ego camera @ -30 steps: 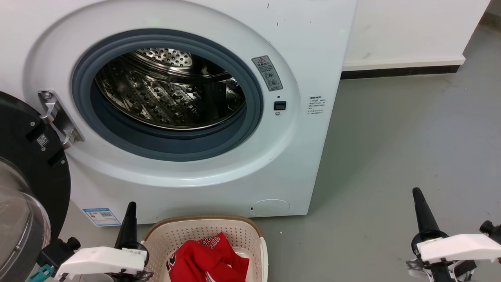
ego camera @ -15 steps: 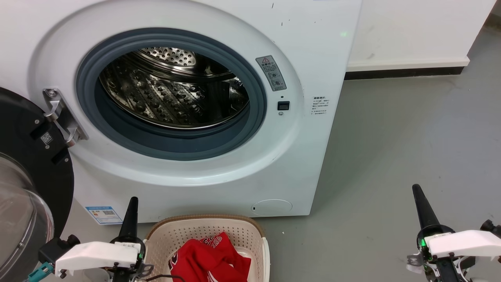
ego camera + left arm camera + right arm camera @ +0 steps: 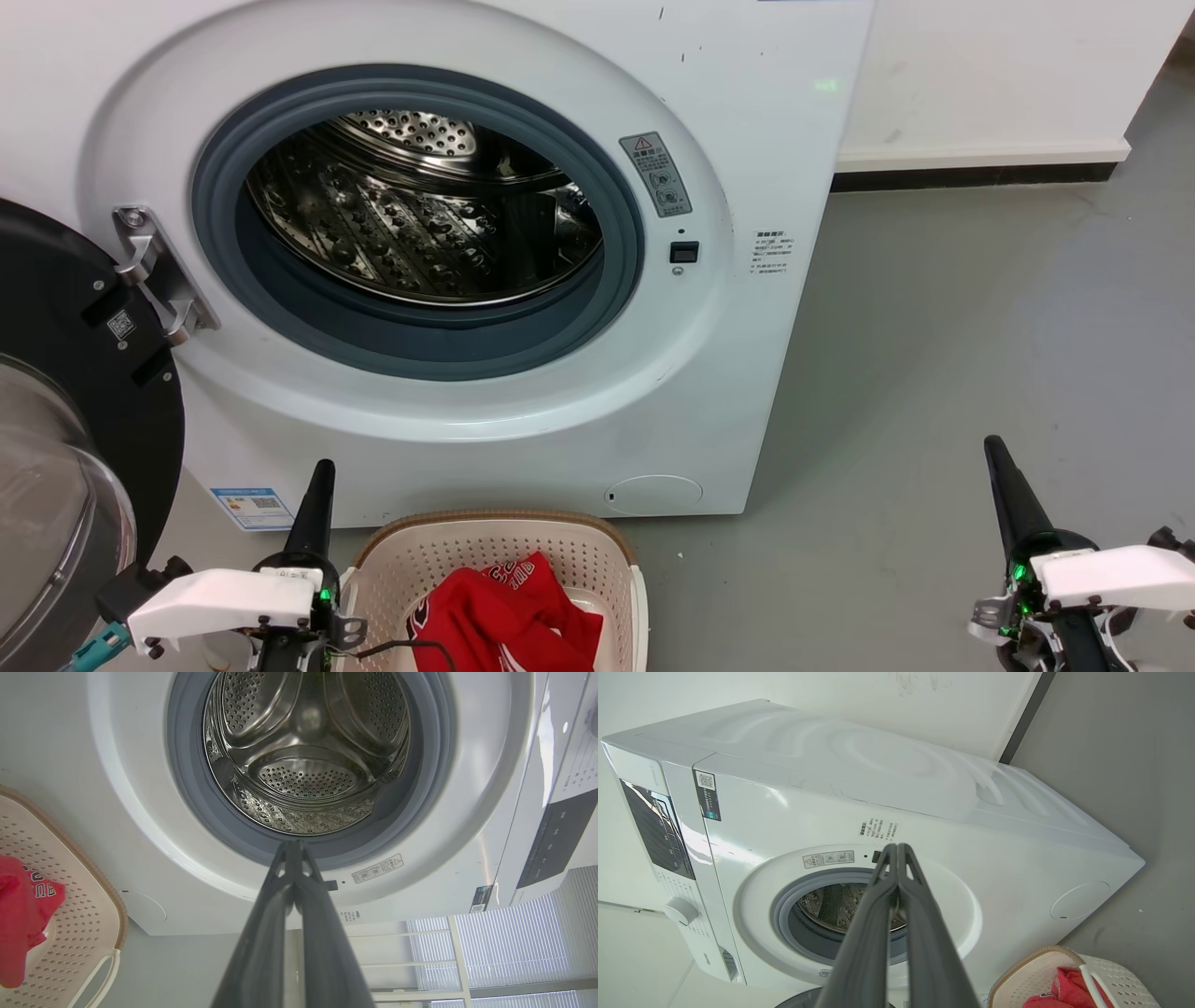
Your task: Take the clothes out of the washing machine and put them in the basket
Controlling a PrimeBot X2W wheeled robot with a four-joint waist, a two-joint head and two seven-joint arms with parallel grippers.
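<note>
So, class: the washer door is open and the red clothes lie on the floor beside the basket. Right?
No: the clothes lie in the basket, not on the floor, as the head view shows. The rest holds.

It looked like a laundry room: a white washing machine point(image 3: 747, 140) stood on a grey floor point(image 3: 980, 355) by a white wall point(image 3: 980, 65) (with window blinds point(image 3: 514, 942) nearby).

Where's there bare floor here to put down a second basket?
The grey floor right of the washing machine is bare, bordered by the wall's skirting and the right pincer. Directly before the machine it is crowded: the basket, the open door and the left pincer.
</note>
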